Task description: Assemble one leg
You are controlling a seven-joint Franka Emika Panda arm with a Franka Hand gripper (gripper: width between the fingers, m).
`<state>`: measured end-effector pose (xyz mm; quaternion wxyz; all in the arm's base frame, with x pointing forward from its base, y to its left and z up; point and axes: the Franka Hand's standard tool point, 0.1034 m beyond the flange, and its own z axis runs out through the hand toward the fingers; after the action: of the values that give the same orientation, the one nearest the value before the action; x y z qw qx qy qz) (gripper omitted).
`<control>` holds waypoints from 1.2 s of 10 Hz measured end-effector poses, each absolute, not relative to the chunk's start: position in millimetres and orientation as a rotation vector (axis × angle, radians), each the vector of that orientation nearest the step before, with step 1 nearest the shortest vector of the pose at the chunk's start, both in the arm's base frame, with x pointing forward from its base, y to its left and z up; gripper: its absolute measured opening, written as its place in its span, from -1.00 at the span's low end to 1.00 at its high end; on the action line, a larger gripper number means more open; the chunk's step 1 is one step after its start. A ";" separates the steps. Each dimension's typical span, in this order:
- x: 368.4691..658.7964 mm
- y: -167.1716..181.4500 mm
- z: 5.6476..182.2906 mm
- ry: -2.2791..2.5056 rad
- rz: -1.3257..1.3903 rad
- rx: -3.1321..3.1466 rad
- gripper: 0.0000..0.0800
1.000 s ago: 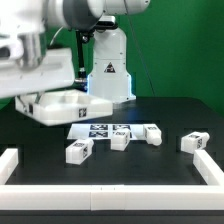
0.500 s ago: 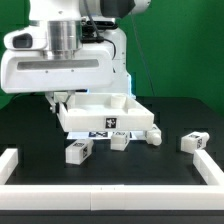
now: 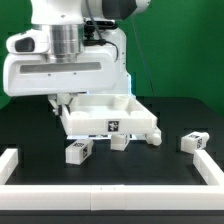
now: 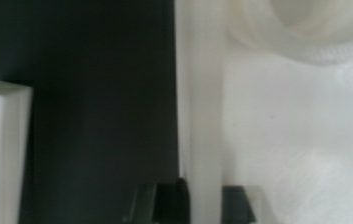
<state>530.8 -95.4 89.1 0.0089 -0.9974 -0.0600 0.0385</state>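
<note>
A: While scanning the exterior view, count four legs on the black table (image 3: 28,133). Nearest leg (image 3: 80,150): lies toward the exterior view's left, in front of the panel (image 3: 105,109) and apart from it.

B: And the others?

A: Second leg (image 3: 120,143) and third leg (image 3: 153,138): sit right at the panel's front edge, partly tucked beneath; touching or not, cannot tell. Fourth leg (image 3: 194,142): lies well apart toward the exterior view's right, near the white rail (image 3: 211,169).

B: State of the fingers (image 4: 171,203)?

A: Visible in the exterior view just below the white housing of the arm (image 3: 70,65). In the wrist view: narrow, two dark tips close together with a strip of the panel's white between. Reads as clamped on the panel's edge.

B: Panel itself?

A: Large, white, square, tray-like, rim up; carries one square tag (image 3: 115,125) on the front wall. Sits under the arm, behind the row of legs. Raised off the table.

B: Anything more from the wrist?

A: Dark table along one side of the panel's edge, plus a white block (image 4: 2,150) cut off by the frame; cannot tell which part.
</note>
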 end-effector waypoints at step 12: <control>581.4 -21.0 17.4 0.065 0.079 -3.119 -0.88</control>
<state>581.4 -21.0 17.4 0.0102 -0.9994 0.0209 0.0254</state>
